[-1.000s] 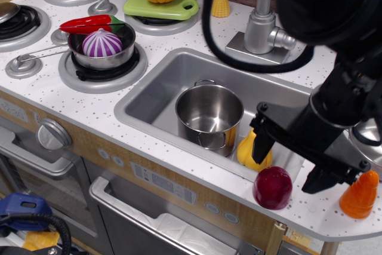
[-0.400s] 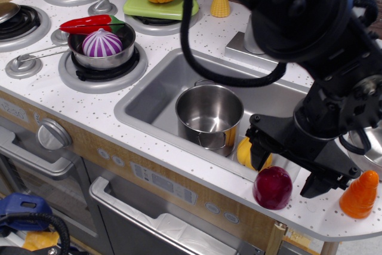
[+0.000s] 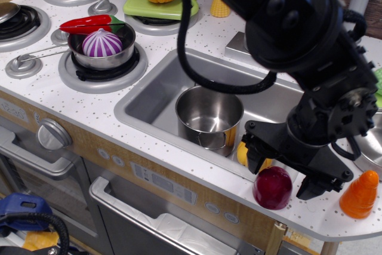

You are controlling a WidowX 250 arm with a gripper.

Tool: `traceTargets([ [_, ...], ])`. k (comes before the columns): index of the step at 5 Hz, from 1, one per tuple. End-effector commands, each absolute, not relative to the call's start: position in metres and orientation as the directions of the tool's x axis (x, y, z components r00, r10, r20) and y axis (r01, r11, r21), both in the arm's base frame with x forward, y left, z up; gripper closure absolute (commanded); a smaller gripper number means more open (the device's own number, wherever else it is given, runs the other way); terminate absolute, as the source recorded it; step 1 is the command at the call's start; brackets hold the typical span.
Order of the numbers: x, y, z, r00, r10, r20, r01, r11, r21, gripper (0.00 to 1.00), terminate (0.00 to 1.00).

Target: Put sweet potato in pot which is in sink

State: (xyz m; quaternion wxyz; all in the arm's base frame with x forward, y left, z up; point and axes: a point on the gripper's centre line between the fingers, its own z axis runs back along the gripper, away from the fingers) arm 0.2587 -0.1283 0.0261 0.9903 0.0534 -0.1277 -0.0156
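Now the gripper [image 3: 285, 172] hangs wide (fingers apart) over the sweet potato [image 3: 272, 187], beside the pot [image 3: 209, 115].

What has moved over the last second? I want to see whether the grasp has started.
The hand has come down, open, with one finger on each side of the sweet potato, not yet closed on it. The arm swung in, hiding the faucet. The sweet potato, pot and carrot stayed put.
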Motion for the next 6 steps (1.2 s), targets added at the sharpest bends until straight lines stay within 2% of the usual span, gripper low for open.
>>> traceTargets([
  [1,0.259,-0.126,0.023,0.953,-0.013,0.304,-0.010,0.997,0.074,0.00,0.00],
  [3,0.258,-0.129,0.017,0.941,0.035,0.338,-0.059,0.996,0.060,0.00,0.00],
  [4,0.259,-0.129,0.018,0.939,0.048,0.341,-0.070,0.996,0.051,1.00,0.00],
  [5,0.260,-0.128,0.020,0.935,0.051,0.350,-0.076,0.995,0.058,1.00,0.00],
  [6,0.264,-0.123,0.038,0.946,0.017,0.323,-0.057,0.992,0.113,1.00,0.00],
])
